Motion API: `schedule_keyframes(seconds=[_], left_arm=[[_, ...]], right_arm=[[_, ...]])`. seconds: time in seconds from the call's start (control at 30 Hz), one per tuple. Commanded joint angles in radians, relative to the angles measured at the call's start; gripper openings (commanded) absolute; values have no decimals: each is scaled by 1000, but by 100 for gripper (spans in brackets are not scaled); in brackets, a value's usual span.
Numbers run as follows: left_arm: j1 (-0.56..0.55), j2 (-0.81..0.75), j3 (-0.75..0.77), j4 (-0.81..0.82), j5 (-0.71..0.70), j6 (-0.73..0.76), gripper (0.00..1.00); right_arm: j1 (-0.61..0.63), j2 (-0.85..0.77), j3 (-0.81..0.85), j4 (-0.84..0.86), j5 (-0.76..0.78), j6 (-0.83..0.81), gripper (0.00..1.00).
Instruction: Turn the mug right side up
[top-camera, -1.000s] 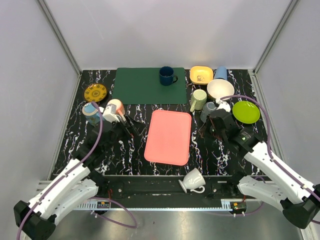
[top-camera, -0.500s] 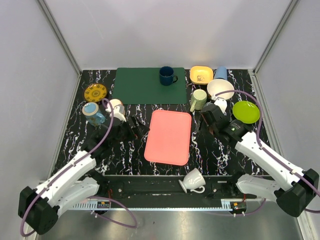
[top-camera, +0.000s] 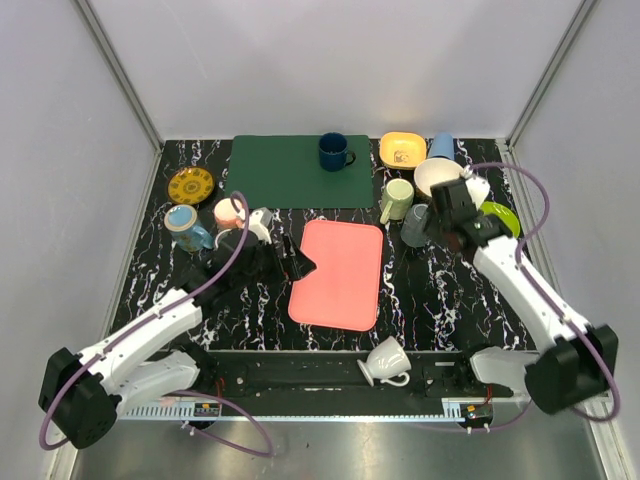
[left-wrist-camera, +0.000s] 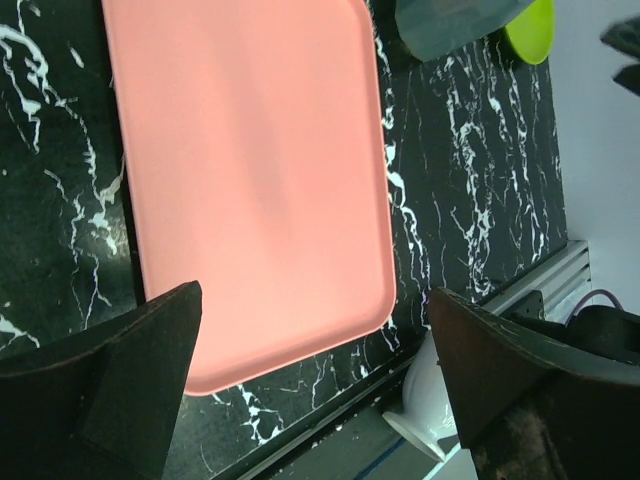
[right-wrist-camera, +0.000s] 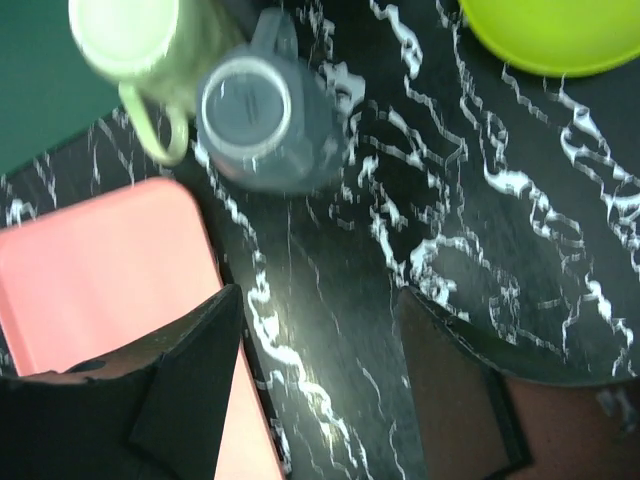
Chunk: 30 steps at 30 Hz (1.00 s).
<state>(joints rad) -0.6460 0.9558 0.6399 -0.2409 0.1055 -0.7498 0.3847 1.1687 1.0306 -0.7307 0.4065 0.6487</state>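
Jaws of the right gripper (right-wrist-camera: 318, 297) stand well apart and hold nothing, hovering over bare tabletop (right-wrist-camera: 480, 230) with the grey mug (right-wrist-camera: 270, 130) ahead of them in the upper left of the right wrist view. That mug stands on the tabletop, clear of the jaws. The face it turns upward looks like a flat disc with a pale ring, and the body flares out beneath it. I read that face as the base, so the mug would be upside down and the turning not yet done, though the blur leaves some doubt. A pale green mug (right-wrist-camera: 125, 35) stands just beside it toward the upper left corner, a lime plate (right-wrist-camera: 545, 35) fills the upper right, and a pink tray (right-wrist-camera: 100, 270) lies at the lower left. Jaws of the left gripper (left-wrist-camera: 315, 290) are spread wide and empty over that tray, well apart from the grey mug. On this reading the whole job is left: grasp, lift, flip, and set down on the base.
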Motion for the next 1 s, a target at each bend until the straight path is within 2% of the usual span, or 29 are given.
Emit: schedule_keyframes(seconds=[0.0,0.07,0.1,0.2,0.27,0.43,0.7,0.97], left_arm=[[-7,15,73,40,20,32,97],[-7,20,81,26,14,39,97],[-7,21,81,23,13,44,97],[-7,23,87,6,7,59,97],[-7,24,95,-4,-6,72,97],[-7,35,109,-31,-29,98,97],[-7,72,99,-9,-13,95,97],[-7,54,99,-17,-9,90,97]], right_arm=[[-58,158,130,120,-20,-84,71],[-64,251,192,135,-12,-112,75],[-67,281,213,148,-15,-121,83],[-70,380,296,155,-12,-146,94],[-76,433,338,165,-21,-167,95],[-98,532,388,172,-3,-244,96],[-112,634,416,140,-23,-261,96],[-122,626,368,110,-70,-152,82]])
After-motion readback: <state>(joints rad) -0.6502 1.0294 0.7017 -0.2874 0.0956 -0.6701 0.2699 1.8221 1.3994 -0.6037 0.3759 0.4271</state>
